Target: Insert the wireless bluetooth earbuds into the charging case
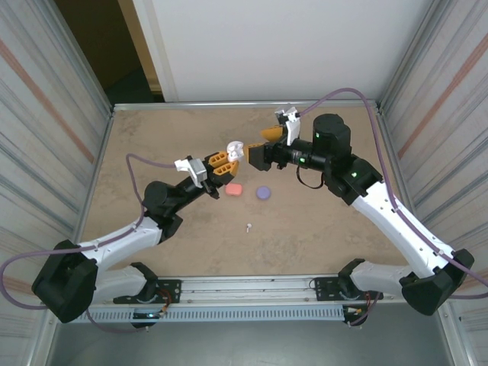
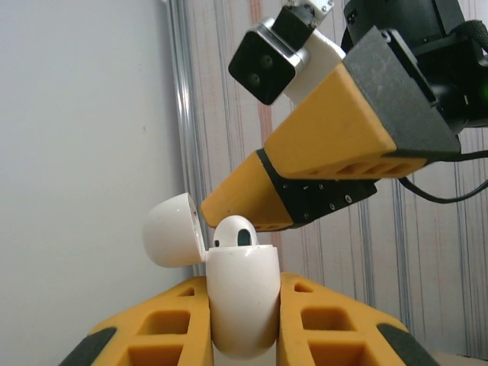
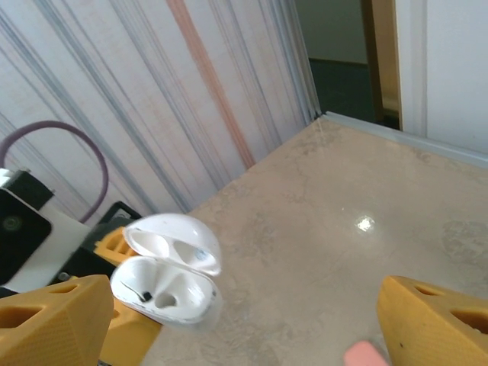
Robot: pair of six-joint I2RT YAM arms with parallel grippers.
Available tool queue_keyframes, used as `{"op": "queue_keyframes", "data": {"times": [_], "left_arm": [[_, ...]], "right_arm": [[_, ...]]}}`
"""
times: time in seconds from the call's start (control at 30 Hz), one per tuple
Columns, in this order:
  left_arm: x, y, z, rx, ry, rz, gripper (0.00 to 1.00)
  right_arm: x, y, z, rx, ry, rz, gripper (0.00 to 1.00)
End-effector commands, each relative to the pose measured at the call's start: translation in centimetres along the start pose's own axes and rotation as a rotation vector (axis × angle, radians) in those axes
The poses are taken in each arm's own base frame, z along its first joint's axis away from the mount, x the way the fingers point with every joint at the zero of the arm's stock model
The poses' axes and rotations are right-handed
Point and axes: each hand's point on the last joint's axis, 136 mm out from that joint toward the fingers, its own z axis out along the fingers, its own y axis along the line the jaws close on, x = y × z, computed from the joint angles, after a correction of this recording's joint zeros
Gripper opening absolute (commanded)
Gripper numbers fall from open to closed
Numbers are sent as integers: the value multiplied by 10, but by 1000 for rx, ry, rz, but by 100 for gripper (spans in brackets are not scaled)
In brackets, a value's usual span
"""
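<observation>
Your left gripper is clamped on the white charging case, lid flipped open, with one white earbud seated inside. Your right gripper hovers just beside the case, jaws spread wide. A loose earbud lies on the table, near the pink case and purple case.

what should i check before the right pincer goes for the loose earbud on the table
1. white case clamped in left pincer: ok
2. case lid open: ok
3. one earbud sitting in the case: ok
4. second slot free: cannot tell, blurred
5. right pincer open, empty: ok
6. loose white earbud lying on the table, apart from the pink case: ok
</observation>
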Motion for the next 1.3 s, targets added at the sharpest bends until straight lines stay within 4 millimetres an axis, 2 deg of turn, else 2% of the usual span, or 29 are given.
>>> {"op": "queue_keyframes", "data": {"times": [0.0, 0.2, 0.4, 0.93, 1.07, 1.27], "left_arm": [[-25, -2, -5, -14, -78, 39, 0], [-27, -1, -9, -31, -84, 48, 0], [-29, 0, -10, -39, -87, 52, 0], [-32, -2, -11, -32, -95, 51, 0], [-32, -2, -11, -31, -96, 49, 0], [-33, -2, -11, -29, -99, 48, 0]], "right_arm": [[5, -8, -6, 30, 2, 41, 88], [23, -19, -8, 64, 30, 95, 88], [54, -34, -4, 109, 96, 172, 87], [169, -67, 4, 219, 343, 410, 75], [200, -68, 7, 256, 409, 436, 73], [234, -64, 14, 288, 490, 457, 69]]}}
